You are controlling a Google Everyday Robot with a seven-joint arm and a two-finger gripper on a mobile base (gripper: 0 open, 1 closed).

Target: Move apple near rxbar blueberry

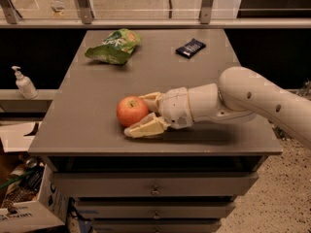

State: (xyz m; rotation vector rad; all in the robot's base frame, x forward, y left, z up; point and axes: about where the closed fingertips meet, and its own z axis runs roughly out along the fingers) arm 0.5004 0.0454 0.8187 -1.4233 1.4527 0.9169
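The red-orange apple sits on the grey table, near its front edge and left of the middle. My gripper reaches in from the right, and its two pale fingers have closed around the apple: one behind it, one along its front. The apple rests on the table top. The rxbar blueberry, a small dark navy bar, lies flat near the back edge of the table, right of the middle, well away from the apple.
A bright green snack bag lies at the far left of the table. A soap dispenser stands on a ledge to the left. Drawers sit under the table top and cardboard boxes on the floor at lower left.
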